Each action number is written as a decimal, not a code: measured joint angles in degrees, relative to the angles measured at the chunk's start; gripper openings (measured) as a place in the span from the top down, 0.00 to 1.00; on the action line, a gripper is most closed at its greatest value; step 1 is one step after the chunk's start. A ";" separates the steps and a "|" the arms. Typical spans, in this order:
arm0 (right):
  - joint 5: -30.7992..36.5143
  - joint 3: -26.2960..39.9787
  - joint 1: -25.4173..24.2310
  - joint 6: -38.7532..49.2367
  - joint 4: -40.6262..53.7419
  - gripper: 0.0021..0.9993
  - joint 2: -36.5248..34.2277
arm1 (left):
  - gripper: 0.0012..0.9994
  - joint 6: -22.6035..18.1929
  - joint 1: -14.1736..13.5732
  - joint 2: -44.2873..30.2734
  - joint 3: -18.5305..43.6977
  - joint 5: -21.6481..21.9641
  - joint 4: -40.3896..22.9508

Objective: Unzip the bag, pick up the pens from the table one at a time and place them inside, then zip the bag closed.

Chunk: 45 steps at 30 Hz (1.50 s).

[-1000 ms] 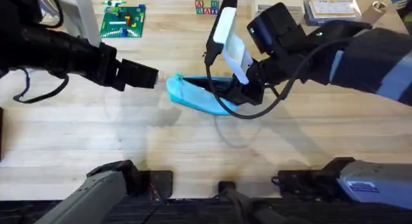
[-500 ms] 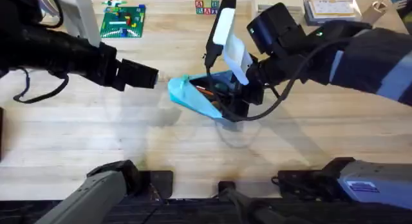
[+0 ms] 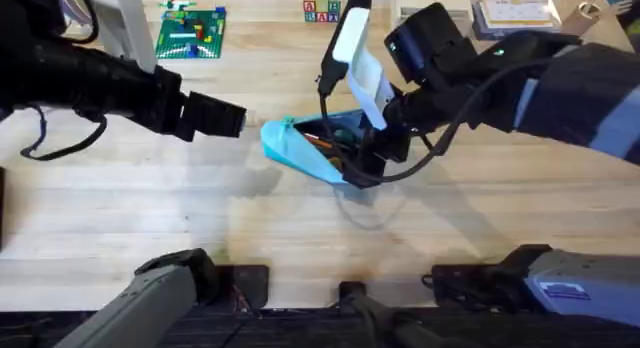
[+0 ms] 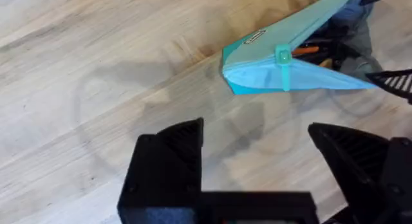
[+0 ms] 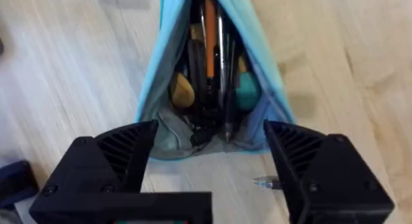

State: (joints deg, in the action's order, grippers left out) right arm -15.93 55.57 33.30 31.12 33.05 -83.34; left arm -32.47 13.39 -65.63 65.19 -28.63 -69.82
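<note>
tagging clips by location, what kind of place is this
Probably a robotics lab bench or workshop: a wooden table with two robot arms mounted at its near edge, a toy brick plate and alphabet blocks as props, and an open blue bag of pens being handled.

The right claw hangs with its two black fingers spread wide, their tips in the bag's mouth, pressing its sides apart. From the gap between them stretches the bag, its mouth gaping toward the claw and narrowing away. Inside sit the pens, packed lengthwise beside an orange stick, a yellowish lump and a teal one. A clear-tipped object, perhaps a pen tip, lies on the worktop just inside the right-hand finger, close below the bag's edge
</note>
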 joint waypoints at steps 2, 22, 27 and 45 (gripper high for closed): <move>0.01 0.00 0.00 -1.35 0.10 0.00 1.43 | 0.00 0.00 0.00 0.00 0.00 0.01 0.00; 9.88 0.00 0.00 -16.89 0.34 0.00 19.28 | 0.00 0.00 0.00 0.00 0.00 0.01 0.00; 19.11 0.00 0.00 -26.32 0.87 0.00 22.09 | 0.00 0.00 0.00 0.00 0.00 0.01 -0.02; 38.62 0.00 0.00 -48.95 7.77 0.00 22.86 | 0.00 0.00 0.00 0.00 0.00 0.01 0.00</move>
State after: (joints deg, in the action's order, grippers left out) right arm 22.69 55.57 33.30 -17.84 40.82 -60.49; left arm -32.47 13.39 -65.63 65.19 -28.62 -69.82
